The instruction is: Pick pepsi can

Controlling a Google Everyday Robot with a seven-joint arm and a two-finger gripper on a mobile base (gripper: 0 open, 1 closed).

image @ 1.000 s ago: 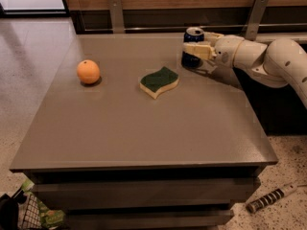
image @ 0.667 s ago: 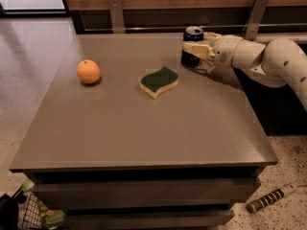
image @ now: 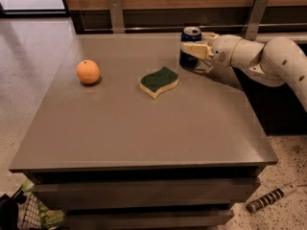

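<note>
Honestly, with the pincer (image: pixel 194 42) around the pepsi can (image: pixel 186 59) at the desk's (image: pixel 144 128) far right and no telling if it's clamped, you could tip it or lift nothing.

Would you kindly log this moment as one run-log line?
gripper at pepsi can, far right of table | can upright, not lifted | orange left, sponge centre, both apart from gripper
</note>
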